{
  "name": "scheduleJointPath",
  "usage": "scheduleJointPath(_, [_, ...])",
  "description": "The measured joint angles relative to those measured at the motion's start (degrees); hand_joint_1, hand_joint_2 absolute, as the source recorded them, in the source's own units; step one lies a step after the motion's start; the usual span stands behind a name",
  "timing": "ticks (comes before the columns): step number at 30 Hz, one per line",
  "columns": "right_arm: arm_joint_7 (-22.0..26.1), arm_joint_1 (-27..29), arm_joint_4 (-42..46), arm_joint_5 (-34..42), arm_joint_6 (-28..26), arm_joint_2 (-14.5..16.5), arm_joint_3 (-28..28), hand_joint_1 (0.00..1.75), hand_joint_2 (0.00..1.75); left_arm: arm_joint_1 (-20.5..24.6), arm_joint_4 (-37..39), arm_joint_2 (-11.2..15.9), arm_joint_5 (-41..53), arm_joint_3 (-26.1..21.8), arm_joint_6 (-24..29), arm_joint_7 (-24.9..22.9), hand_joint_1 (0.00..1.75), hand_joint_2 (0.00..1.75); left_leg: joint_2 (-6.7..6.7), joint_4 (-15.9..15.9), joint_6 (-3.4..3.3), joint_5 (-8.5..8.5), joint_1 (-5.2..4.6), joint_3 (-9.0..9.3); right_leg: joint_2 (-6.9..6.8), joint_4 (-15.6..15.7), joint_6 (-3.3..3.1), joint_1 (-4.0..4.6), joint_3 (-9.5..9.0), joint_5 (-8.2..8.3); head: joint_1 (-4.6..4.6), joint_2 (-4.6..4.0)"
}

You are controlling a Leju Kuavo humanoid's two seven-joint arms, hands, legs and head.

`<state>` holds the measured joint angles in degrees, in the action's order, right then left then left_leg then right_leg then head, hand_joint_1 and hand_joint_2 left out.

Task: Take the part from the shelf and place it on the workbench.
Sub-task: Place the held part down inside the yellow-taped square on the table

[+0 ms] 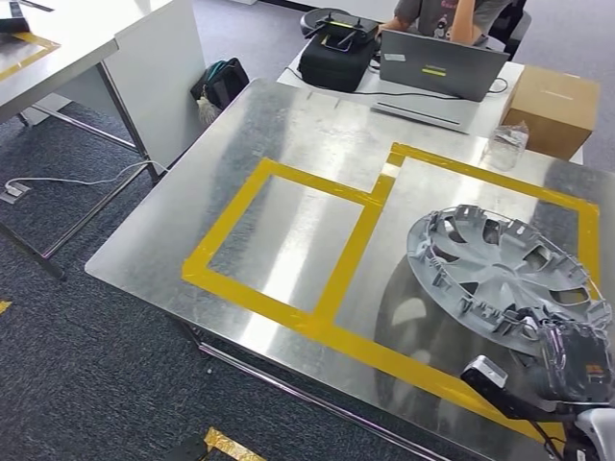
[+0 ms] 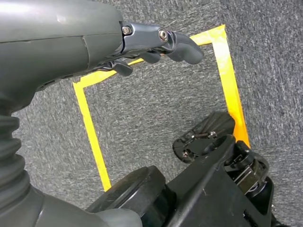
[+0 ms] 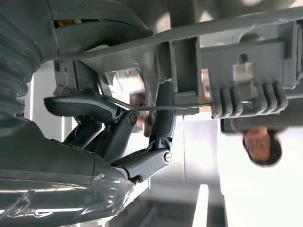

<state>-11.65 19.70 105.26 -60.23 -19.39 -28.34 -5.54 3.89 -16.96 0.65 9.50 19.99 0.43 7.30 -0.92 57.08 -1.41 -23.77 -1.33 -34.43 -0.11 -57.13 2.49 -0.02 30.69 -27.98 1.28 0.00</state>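
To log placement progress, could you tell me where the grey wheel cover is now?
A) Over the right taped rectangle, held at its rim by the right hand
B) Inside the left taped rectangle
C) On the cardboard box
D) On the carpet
A: the wheel cover sits over the right taped rectangle of the workbench, with the right hand gripping its near rim.

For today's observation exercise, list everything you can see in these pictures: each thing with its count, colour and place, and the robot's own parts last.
Wheel cover: one, grey, over the right taped box, held at its near rim.
Workbench: one, shiny metal, centre.
Tape outlines: two adjoining boxes, yellow, on the workbench.
Laptop: one, grey, far table.
Black case: one, far table, left of the laptop.
Cardboard box: one, brown, far right.
Black bag: one, on the floor by the white table.
Person: one, seated behind the laptop.
Floor tape: yellow, on grey carpet.
Left hand: holds nothing, hanging above the carpet.
Right hand: fingers gripping the wheel cover's rim.
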Motion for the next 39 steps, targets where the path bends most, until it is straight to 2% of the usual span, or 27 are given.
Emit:
scheduleJointPath(3, [1.7,0.2,0.0,7.8,3.3,1.3,2.0,1.75,1.75,-0.4,0.0,0.1,-0.5,-0.1,0.2,0.5,0.00,1.75,0.00,0.0,0.02,-0.03,0.00,0.00,0.01,0.0,-0.03,0.00,0.01,-0.03,0.00,0.00])
scheduleJointPath(6, [2.7,0.3,0.0,11.0,5.8,2.9,5.1,1.75,1.75,-0.8,0.0,0.2,-0.9,-0.2,0.3,0.8,0.00,1.75,0.00,0.0,0.01,-0.05,0.00,0.00,-0.01,0.0,-0.06,0.00,0.02,-0.08,0.01,0.00])
scheduleJointPath(14, [3.8,1.0,-0.2,11.8,8.4,6.5,12.1,1.75,1.75,-1.4,0.0,0.4,-1.8,-0.9,0.5,1.6,0.00,1.75,0.00,0.0,0.00,-0.05,0.00,0.00,-0.01,0.0,-0.06,0.00,0.00,-0.09,0.02,0.00])
scheduleJointPath(22, [5.3,1.3,-0.3,11.6,9.7,8.6,15.7,1.75,1.75,-1.9,0.0,0.7,-2.7,-2.0,0.0,3.0,0.00,1.75,-0.01,0.0,0.00,-0.08,-0.01,0.00,-0.02,0.0,-0.07,0.00,0.01,-0.12,0.01,0.00])
scheduleJointPath(26, [5.4,1.3,-0.3,11.5,9.8,9.0,16.3,0.00,1.75,-2.0,0.0,0.7,-2.6,-2.0,0.0,3.0,0.00,1.75,-0.01,0.0,0.01,-0.08,0.00,0.00,-0.02,0.0,-0.07,0.00,0.00,-0.12,0.01,0.00])
scheduleJointPath(27, [5.5,1.3,-0.3,11.5,9.9,9.0,16.4,0.00,1.75,-2.0,0.0,0.7,-2.5,-2.0,0.1,3.0,0.00,1.75,-0.01,0.0,0.01,-0.08,0.00,0.00,-0.01,0.0,-0.07,0.00,0.01,-0.12,0.01,0.00])
scheduleJointPath(31, [6.6,1.3,-0.4,11.0,10.0,9.4,17.0,0.00,1.75,-2.0,-0.1,0.7,-2.2,-2.1,1.4,3.2,0.00,0.00,0.00,0.0,0.01,-0.08,-0.01,0.00,-0.01,0.0,-0.07,0.00,0.01,-0.12,0.02,-0.01])
scheduleJointPath(39, [8.8,1.2,-0.8,9.5,9.6,10.0,17.5,0.00,1.75,-1.9,-0.3,0.7,-1.6,-3.3,3.2,2.5,0.00,0.00,0.00,0.0,0.01,-0.08,0.00,0.01,0.01,0.0,-0.07,0.00,0.00,-0.12,0.01,0.00])
